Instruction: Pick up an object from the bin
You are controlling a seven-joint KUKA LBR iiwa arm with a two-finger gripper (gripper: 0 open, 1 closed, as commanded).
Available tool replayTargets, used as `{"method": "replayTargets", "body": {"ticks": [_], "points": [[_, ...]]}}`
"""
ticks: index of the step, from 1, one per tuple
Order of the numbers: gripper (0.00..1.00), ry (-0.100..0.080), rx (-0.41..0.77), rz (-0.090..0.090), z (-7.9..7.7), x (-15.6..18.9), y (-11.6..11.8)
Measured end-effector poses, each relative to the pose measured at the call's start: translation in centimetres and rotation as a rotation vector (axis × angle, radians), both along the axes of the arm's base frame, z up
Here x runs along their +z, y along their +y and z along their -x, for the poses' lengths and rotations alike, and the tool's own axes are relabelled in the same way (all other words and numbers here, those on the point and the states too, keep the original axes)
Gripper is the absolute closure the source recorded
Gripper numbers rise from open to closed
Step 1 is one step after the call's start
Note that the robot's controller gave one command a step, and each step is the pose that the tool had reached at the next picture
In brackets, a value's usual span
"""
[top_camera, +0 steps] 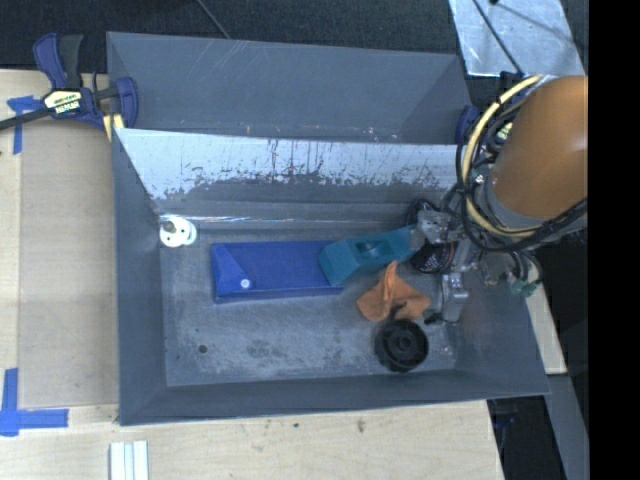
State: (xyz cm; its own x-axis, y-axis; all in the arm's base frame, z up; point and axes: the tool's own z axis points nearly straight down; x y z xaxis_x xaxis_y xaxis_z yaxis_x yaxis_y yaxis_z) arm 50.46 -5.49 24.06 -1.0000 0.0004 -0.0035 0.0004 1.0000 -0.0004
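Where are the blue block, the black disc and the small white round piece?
blue block (275,270), camera view, middle of its top face.
black disc (402,346), camera view, its centre.
small white round piece (177,233), camera view, its middle.

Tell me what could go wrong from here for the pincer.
1. The pincer hangs by the right wall of the bin, with the orange crumpled piece and the black round disc close beside it; it might nudge one or catch both.
2. The teal piece seems to touch the orange one, so lifting could drag it.
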Motion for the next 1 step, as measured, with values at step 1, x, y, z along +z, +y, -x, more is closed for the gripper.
{"method": "replayTargets", "body": {"ticks": [1], "points": [[0.0, -0.006, -0.305, -0.001, 0.01, -5.86, -4.44]]}}
